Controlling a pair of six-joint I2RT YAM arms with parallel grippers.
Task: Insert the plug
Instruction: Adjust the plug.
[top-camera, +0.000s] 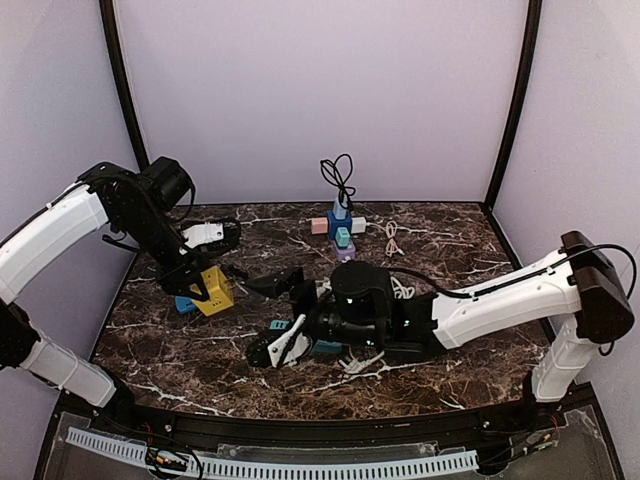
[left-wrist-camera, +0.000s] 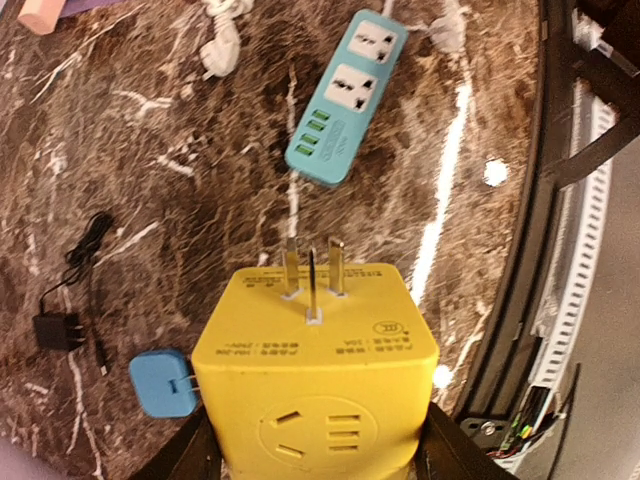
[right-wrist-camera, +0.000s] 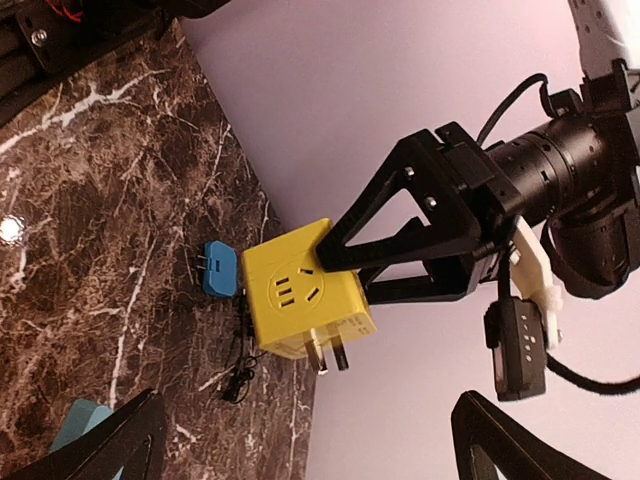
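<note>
1. Grip: left gripper (left-wrist-camera: 315, 455) is clamped on the yellow cube (left-wrist-camera: 315, 370). It holds the cube above the table (left-wrist-camera: 120, 150), with the prongs (left-wrist-camera: 312, 275) pointing away from the wrist.
2. Slip risk: the fingers (left-wrist-camera: 188, 452) bear only on the cube's smooth sides. A hard push into a socket could, I judge, twist the cube or drive it back.
3. Alignment risk: the strip (left-wrist-camera: 345, 95) lies well apart and skewed to the prongs. Any angle error would jam them on the socket face.
4. Nothing seems to fix the strip, so pressing may shove it aside. The right gripper (right-wrist-camera: 310, 420) stands wide and holds nothing.
5. Blue adapter (left-wrist-camera: 160, 385) shows just beside the cube; I cannot tell whether it touches.
6. Both arms are near each other, so a sweep toward the strip could make them collide.
7. Writing: there is fine print and an oval mark around the prongs, too small to read. No brand is legible.
</note>
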